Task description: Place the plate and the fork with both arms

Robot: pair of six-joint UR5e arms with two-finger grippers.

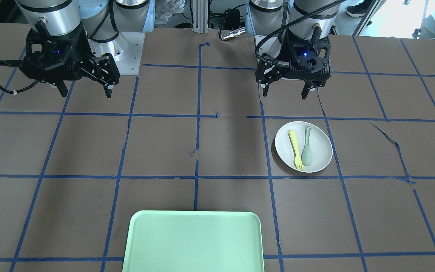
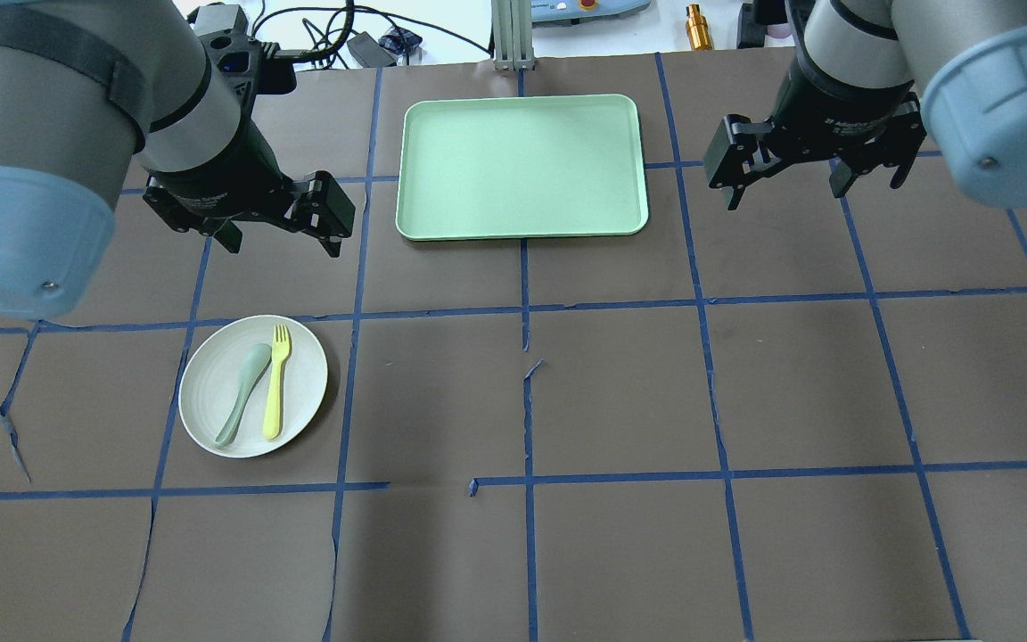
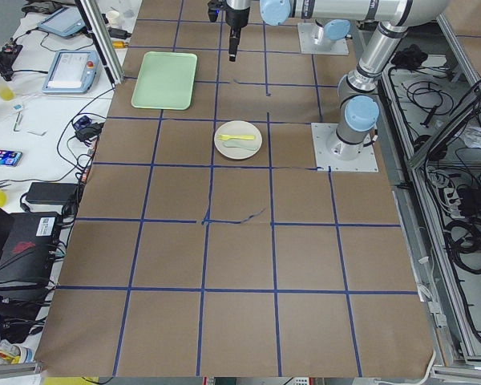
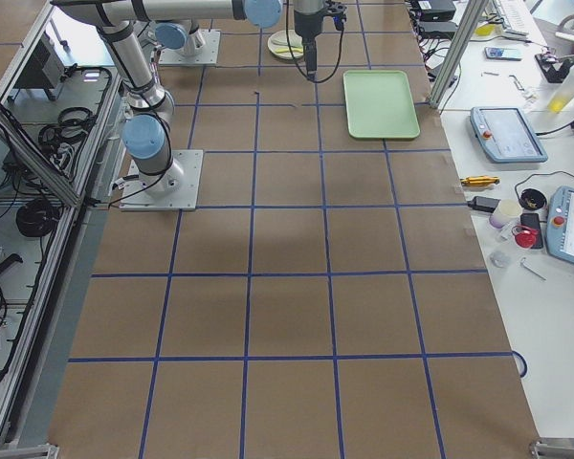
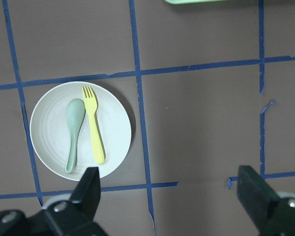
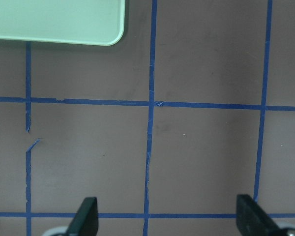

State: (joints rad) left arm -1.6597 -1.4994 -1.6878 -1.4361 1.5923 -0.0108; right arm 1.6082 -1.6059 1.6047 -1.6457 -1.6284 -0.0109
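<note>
L side of table: plate lies flat. fork + grey-green spoon lie side by side on plate, fork tips point toward tray. Green tray at far middle, well apart from plate. L gripper up in air near plate, jaws wide, holds nothing. R gripper up in air beside tray, jaws wide, holds nothing.

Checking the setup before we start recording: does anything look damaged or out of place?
One flaw: a strip of blue tape has peeled loose and lies askew beside the plate. Otherwise tidy: the fork and spoon lie side by side on the plate, the tray sits square, the left gripper and right gripper hang open.
</note>
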